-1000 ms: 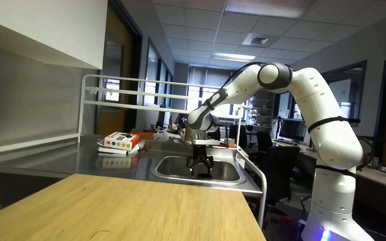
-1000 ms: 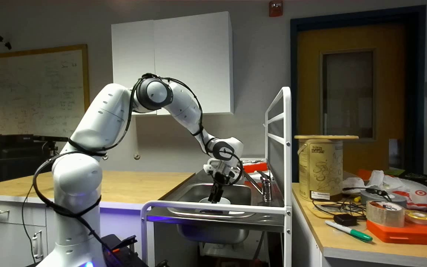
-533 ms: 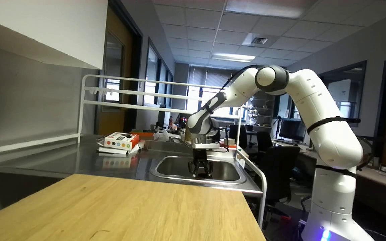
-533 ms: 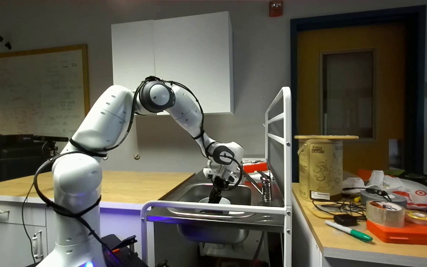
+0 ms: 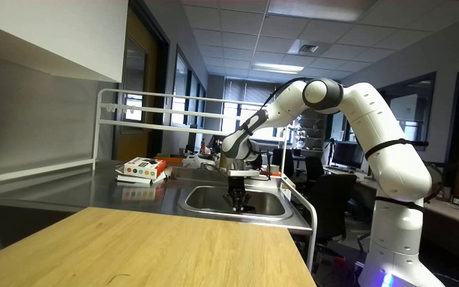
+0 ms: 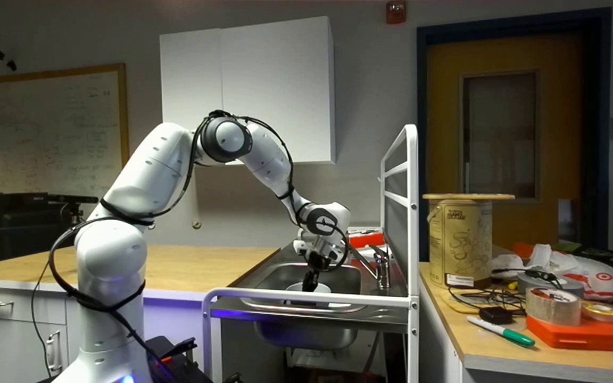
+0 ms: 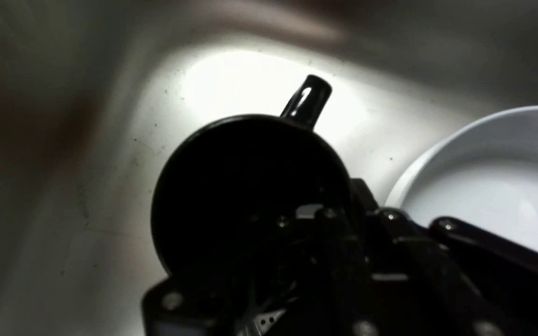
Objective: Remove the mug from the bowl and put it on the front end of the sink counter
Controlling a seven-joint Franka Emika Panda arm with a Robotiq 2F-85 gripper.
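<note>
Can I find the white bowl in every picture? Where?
In an exterior view: not visible, though the black gripper is.
In an exterior view: white bowl below the middle, partly behind the gripper.
Wrist view: bowl at the right edge, cut off.
Shared landmark: the gripper, in all three.

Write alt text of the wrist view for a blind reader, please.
A black gripper pinches the rim of a round, glossy black mug, seen from above in a pale metal sink basin. To its right, a round white bowl is partly cropped.
</note>
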